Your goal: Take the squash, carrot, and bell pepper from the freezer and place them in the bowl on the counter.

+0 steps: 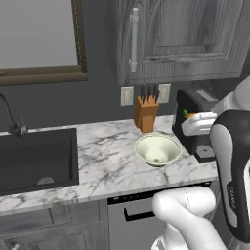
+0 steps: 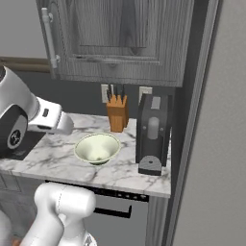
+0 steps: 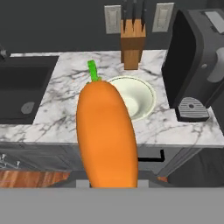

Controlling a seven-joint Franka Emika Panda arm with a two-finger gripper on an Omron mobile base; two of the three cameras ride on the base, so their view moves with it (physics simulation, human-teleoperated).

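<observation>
A: Carrot [image 3: 106,135] status?
B: Clamped in gripper [image 3: 111,186], jaws tight on it. Held in the air, leafy green tip pointing away toward the bowl [image 3: 133,97].
A: Bowl position?
B: On the marble counter [image 3: 61,100], in front of the wooden knife block [image 3: 132,48], beside the black coffee machine [image 3: 197,61]. Nothing visible inside.
A: Seen from the base cameras?
B: Left one catches an orange bit with green at the hand, near the coffee machine, above counter level. Black sink [image 1: 36,158] well off to the left.
</observation>
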